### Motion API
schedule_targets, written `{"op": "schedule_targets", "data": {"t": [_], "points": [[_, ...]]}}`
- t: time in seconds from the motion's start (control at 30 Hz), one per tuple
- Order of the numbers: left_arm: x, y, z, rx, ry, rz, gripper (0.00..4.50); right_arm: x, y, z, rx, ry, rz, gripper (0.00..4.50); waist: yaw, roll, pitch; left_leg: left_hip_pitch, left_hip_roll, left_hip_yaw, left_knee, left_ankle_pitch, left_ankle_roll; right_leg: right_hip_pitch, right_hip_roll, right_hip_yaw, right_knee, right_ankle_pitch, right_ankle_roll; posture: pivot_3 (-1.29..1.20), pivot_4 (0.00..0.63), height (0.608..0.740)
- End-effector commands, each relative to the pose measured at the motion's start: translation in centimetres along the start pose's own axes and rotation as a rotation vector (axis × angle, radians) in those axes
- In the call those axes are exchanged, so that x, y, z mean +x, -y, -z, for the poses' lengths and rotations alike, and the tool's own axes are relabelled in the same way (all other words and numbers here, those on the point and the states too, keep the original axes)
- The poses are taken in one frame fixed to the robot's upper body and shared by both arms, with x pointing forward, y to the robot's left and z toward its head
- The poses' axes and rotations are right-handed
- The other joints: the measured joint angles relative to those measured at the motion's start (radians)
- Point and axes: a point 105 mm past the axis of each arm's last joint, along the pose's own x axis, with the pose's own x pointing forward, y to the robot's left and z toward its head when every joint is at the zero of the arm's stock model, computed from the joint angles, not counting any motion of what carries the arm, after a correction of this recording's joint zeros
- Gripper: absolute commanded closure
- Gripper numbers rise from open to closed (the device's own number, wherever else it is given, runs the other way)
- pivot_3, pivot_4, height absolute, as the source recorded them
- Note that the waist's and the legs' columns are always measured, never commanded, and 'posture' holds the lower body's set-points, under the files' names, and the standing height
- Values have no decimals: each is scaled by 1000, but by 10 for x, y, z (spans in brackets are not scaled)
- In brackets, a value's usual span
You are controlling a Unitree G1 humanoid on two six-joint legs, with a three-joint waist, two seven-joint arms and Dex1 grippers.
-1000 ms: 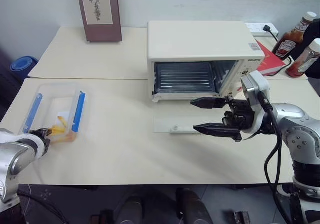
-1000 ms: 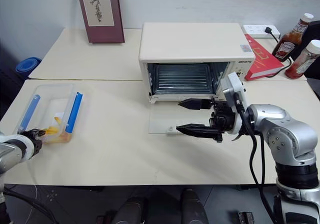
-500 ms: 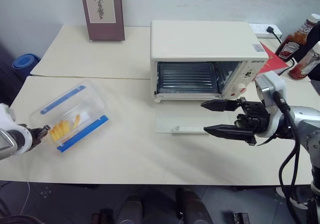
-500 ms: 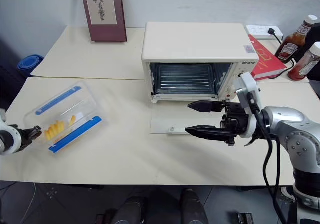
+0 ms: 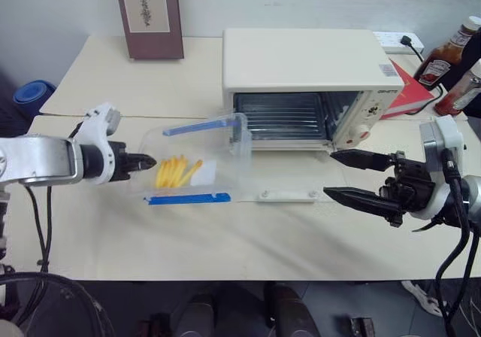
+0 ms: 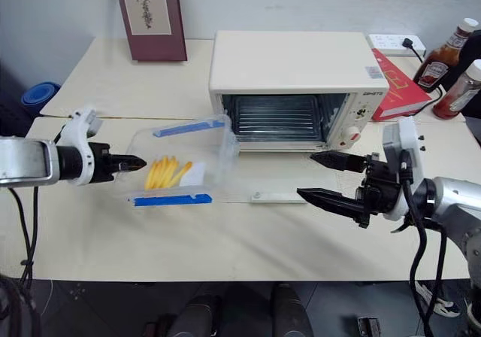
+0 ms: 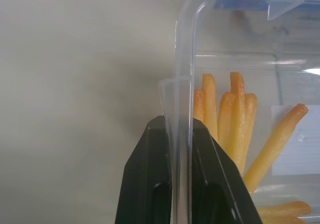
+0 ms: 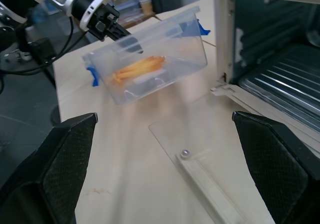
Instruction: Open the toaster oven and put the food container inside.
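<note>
Hanging above the table (image 5: 113,239), open top up and somewhat tilted, the food container (image 5: 197,168) is held up in the air just in front of the open toaster oven (image 5: 304,81), off the left corner of its mouth. One blue clip (image 5: 189,198) runs along its near edge and the other blue clip (image 5: 201,126) along its far edge, and the yellow fries (image 5: 174,171) have slid into a bunch against the near wall, with a white piece (image 5: 204,174) beside them. The left gripper (image 5: 144,161) has it by the rim: in the left wrist view the two black fingers (image 7: 150,184) are pinched tight on the clear plastic wall, one on each side.

The oven's glass door (image 5: 278,185) lies folded flat down on the table, its cream bar handle (image 5: 287,196) at the front edge, and the wire rack (image 5: 279,115) is bare inside. The knobs (image 5: 362,130) sit on the right panel.

Over on the right, the right gripper (image 5: 352,177) hovers just off the door's right end, its fingers spread wide with nothing between them, pointing toward the container.

At the back, a framed picture (image 5: 149,13) leans against the wall, and at the far right stand a ketchup bottle (image 5: 445,51) and a second bottle (image 5: 460,89), next to a red book (image 5: 406,89) and a power strip (image 5: 398,42).
</note>
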Motion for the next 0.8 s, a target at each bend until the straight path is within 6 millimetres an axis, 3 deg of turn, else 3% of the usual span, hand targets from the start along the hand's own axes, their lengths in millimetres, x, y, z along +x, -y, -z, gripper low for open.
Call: {"op": "schedule_targets", "data": {"t": [0.03, 0.23, 0.5, 0.8], "points": [[13, 24, -13, 53, -18, 53, 4441, -9, -12, -11, -69, 22, 37, 0, 1, 0, 0, 0, 0, 0, 0, 0, 0, 0, 0, 0, 0, 0, 0, 0, 150, 740], [49, 64, -27, 114, -61, 109, 4441, -18, -17, -3, -62, 29, 118, 0, -5, -2, 1, 1, -1, 1, 1, 1, 2, 2, 0, 2, -2, 3, 5, 0, 150, 740], [75, 88, -33, 142, -75, 109, 4441, -20, -16, 0, -67, 57, 161, 0, 0, -3, 2, 1, -2, 1, 1, 4, 3, 2, 1, 5, -2, 5, 8, 0, 150, 740], [83, 94, -44, 42, -15, 140, 1818, -20, -4, 6, -70, 56, 203, 0, 2, -3, 2, 0, -3, 1, 4, 5, 3, 4, 1, 6, -3, 6, 11, 0, 150, 740]]}}
